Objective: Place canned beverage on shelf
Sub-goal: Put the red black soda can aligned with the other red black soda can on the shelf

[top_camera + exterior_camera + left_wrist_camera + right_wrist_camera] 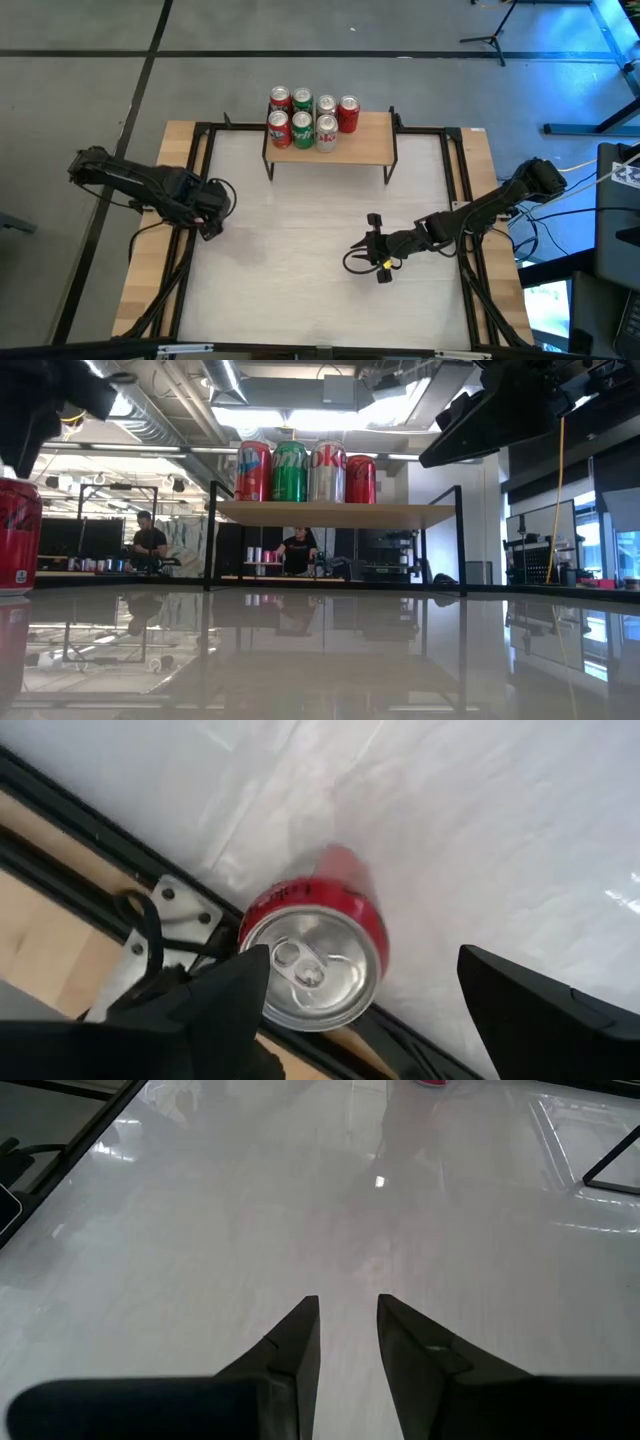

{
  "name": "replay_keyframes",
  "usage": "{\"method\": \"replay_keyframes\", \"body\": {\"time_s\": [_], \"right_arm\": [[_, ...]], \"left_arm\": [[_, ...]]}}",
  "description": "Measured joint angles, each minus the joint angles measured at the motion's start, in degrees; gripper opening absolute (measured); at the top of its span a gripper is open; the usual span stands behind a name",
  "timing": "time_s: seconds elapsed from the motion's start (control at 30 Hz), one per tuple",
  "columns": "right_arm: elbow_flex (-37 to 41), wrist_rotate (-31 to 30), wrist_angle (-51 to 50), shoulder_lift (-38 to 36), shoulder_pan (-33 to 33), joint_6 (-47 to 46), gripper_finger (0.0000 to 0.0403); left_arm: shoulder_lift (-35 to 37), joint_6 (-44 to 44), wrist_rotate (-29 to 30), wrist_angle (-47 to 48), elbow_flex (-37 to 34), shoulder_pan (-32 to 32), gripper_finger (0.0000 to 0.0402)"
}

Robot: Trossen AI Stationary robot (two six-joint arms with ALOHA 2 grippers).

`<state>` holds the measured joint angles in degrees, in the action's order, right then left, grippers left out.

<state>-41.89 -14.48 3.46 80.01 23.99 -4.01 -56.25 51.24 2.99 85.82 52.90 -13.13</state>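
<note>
Pale counter [300, 280] with black frame rails fills most of the high view. Shelf [340, 150], a light-wood board on thin black legs, stands at the far middle of the counter; seven cans [303, 120] sit on its left part in two rows, reds, greens and silvers, a lone red one [348, 114] at the right end of the back row. Left arm reaches in over the left rail, left hand [360, 1000] hanging above a red can [318, 958] that stands upright on the counter just inside that rail; fingers spread wide on either side of the can top, released, nothing gripped, can't tell if one finger [235, 995] touches the rim. Same can shows at the left edge in the low view [18, 535], upright on the counter, well apart from the shelf. Right arm comes in from the right, right hand [348, 1330] well above bare counter near the middle, fingers narrowly parted, a thin gap between the tips, holding nothing. Two people at benches in the room behind.
</note>
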Motion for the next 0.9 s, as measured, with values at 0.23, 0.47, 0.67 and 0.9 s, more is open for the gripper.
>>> {"method": "replay_keyframes", "body": {"time_s": [0.23, 0.47, 0.67, 0.9], "right_arm": [[0.0, 0.0, 0.0, 0.0, 0.0, 0.0, 0.0101], [0.0, 0.0, 0.0, 0.0, 0.0, 0.0, 0.0101], [0.0, 0.0, 0.0, 0.0, 0.0, 0.0, 0.0101], [0.0, 0.0, 0.0, 0.0, 0.0, 0.0, 0.0101]], "left_arm": [[0.0, 0.5, 4.6, -0.7, 1.4, 0.0, 0.0313], [0.0, 1.5, 4.7, 1.0, 1.4, 0.9, 0.0329], [0.0, 2.1, 5.4, 1.5, 1.4, 1.6, 0.0390], [0.0, 0.4, 5.4, -0.1, 1.4, 1.6, 0.0384]]}}
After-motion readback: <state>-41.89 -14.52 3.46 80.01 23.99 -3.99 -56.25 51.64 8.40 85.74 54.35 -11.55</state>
